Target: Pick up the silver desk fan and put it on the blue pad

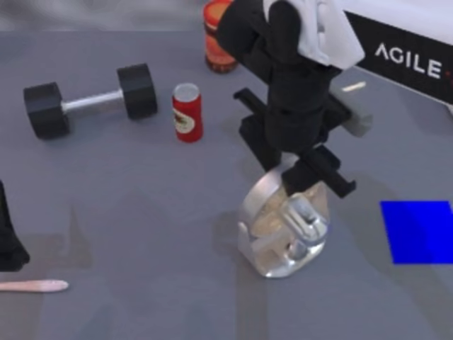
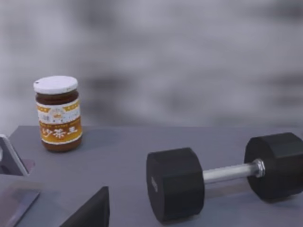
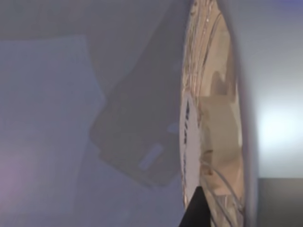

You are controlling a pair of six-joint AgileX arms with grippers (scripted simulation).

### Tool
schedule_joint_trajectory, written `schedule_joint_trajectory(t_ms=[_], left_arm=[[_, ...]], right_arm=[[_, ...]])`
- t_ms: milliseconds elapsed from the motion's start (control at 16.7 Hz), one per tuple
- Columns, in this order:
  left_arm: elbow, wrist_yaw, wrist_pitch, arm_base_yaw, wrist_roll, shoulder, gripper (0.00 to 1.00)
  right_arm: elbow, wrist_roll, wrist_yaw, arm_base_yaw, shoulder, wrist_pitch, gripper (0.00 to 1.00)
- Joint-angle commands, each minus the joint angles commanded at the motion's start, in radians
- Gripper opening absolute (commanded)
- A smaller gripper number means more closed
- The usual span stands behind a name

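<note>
The silver desk fan is at the table's middle right, its ring seen edge-on with the rear knob toward the front. My right gripper reaches down from the back onto the ring's top and is shut on it. In the right wrist view the ring and beige grille form an upright strip right of centre, with one black fingertip against the grille face and a dark block at the ring's other side. The blue pad lies bare at the right edge, apart from the fan. My left gripper is parked at the left edge, open.
A black-ended dumbbell lies at the back left, with a red can beside it. A brown jar stands at the back behind the right arm. A pale stick lies at the front left.
</note>
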Motion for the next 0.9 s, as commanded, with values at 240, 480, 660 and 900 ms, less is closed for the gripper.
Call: schedule_joint_trajectory(t_ms=[240, 480, 660, 900], left_arm=[[0.000, 0.000, 0.000, 0.000, 0.000, 0.000, 1.00], [0.000, 0.000, 0.000, 0.000, 0.000, 0.000, 1.00], [0.000, 0.000, 0.000, 0.000, 0.000, 0.000, 1.00], [0.000, 0.000, 0.000, 0.000, 0.000, 0.000, 1.00]], right_arm=[[0.119, 0.003, -0.001, 0.003, 0.014, -0.105, 0.00], [0.230, -0.002, 0.001, 0.008, 0.023, -0.207, 0.00], [0.233, -0.002, 0.001, 0.008, 0.023, -0.209, 0.00], [0.223, -0.029, -0.005, 0.000, 0.017, -0.214, 0.00]])
